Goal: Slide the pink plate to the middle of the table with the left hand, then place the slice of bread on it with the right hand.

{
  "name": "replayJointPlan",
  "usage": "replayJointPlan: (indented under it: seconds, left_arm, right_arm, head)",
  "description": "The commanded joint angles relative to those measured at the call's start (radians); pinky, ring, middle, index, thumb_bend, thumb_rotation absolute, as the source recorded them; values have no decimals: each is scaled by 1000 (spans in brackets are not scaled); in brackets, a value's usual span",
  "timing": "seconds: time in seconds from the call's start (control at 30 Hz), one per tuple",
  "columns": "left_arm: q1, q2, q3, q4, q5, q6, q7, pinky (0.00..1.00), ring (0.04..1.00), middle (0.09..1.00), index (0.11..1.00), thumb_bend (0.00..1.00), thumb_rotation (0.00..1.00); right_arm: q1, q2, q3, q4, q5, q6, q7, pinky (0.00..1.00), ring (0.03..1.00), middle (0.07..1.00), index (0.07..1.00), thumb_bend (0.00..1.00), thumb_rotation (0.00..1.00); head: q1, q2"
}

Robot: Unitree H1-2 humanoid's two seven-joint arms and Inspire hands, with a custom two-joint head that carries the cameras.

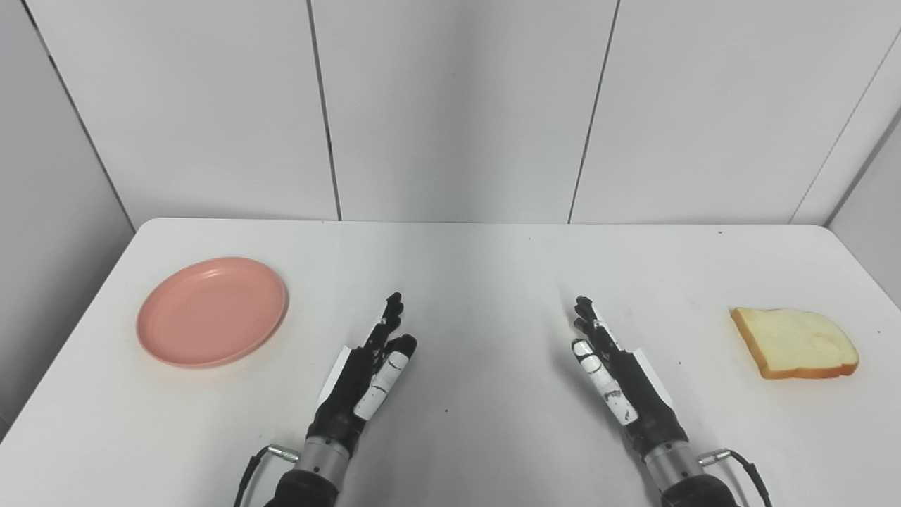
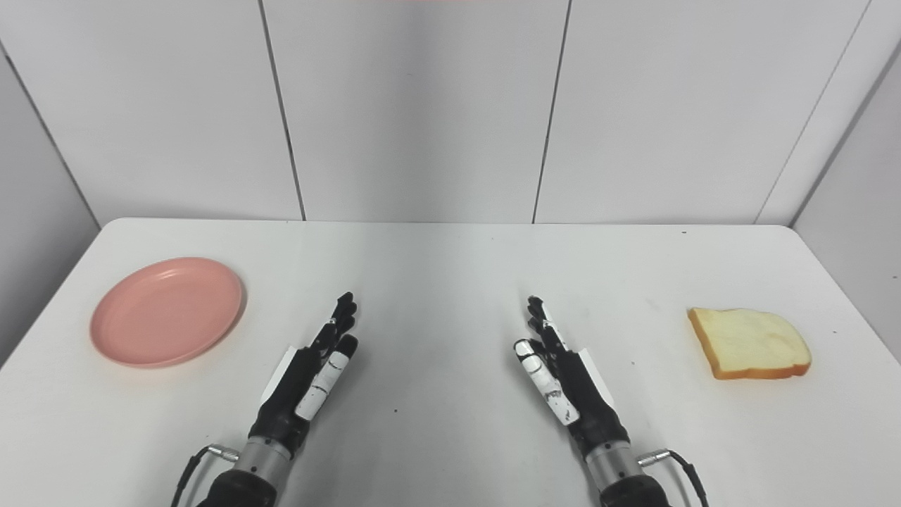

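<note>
While both forearms are extended from the near edge, the left hand (image 1: 372, 372) and right hand (image 1: 614, 373) are held edge-on with fingers straight, nothing grasped. The round pink plate (image 1: 212, 311) is seen empty at the white table's (image 1: 486, 282) left side; the golden-crusted slice of bread (image 1: 795, 343) is laid flat far right.
</note>
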Motion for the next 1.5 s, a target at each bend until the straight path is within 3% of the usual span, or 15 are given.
replayJointPlan:
  seconds: [0.0, 1.47]
  left_arm:
    - [-15, 3, -3, 5, 0, 27, -13, 937, 995, 1000, 996, 761, 953]
    - [-19, 6, -6, 12, 14, 19, -5, 932, 992, 1000, 990, 765, 963]
  right_arm:
    - [-11, -8, -1, -13, -4, -17, -1, 938, 972, 992, 1000, 652, 1000]
    - [-13, -7, -1, -12, -3, -11, 1, 947, 978, 994, 1000, 647, 1000]
  head:
    - [0, -1]
    - [1, -3]
